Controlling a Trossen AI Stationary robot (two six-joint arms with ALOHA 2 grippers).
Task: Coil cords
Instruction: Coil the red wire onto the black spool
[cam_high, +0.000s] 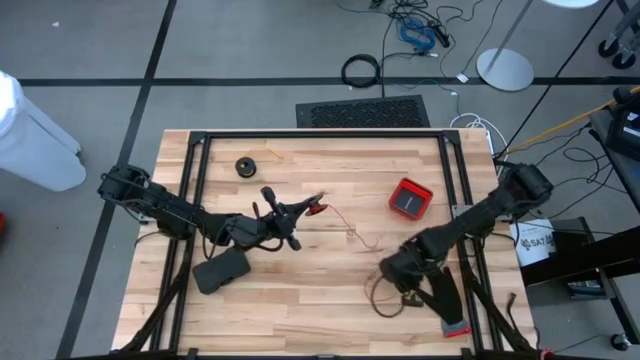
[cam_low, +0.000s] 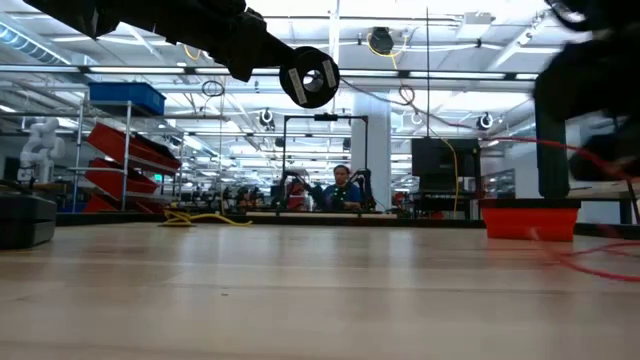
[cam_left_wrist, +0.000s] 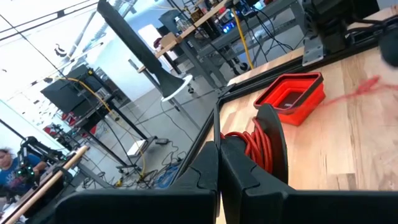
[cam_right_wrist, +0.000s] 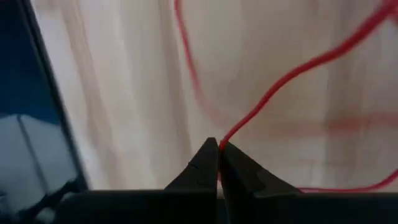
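Observation:
My left gripper (cam_high: 312, 208) is shut on a small black spool (cam_left_wrist: 268, 146) wound with red cord and holds it above the table's middle; the low view shows the spool (cam_low: 310, 78) in the air. The red cord (cam_high: 352, 231) runs from the spool toward the right and lies in loose loops (cam_high: 385, 298) on the wood near the front. My right gripper (cam_high: 386, 268) points steeply down over those loops, shut on the cord (cam_right_wrist: 273, 87). A second black spool (cam_high: 245, 166) lies flat at the far left. My left gripper has its shut fingertips (cam_left_wrist: 211, 155) against the spool right beside the red windings (cam_left_wrist: 249, 146); the fingers hide the exact part. The fingers lie level, coming from the table's left. The spool is lifted clear of the table. My right gripper pinches a single strand of the red cord (cam_right_wrist: 225, 140) between its two fingertips. The fingers come from above, slanting down toward the table. From the tips the strand curves away slack over the wood.
A red collapsible tray (cam_high: 410, 198) stands right of centre toward the back. A black block (cam_high: 220, 270) lies near the left arm at the front left. A black frame (cam_high: 320, 135) borders the tabletop. Bare wood lies between the two arms.

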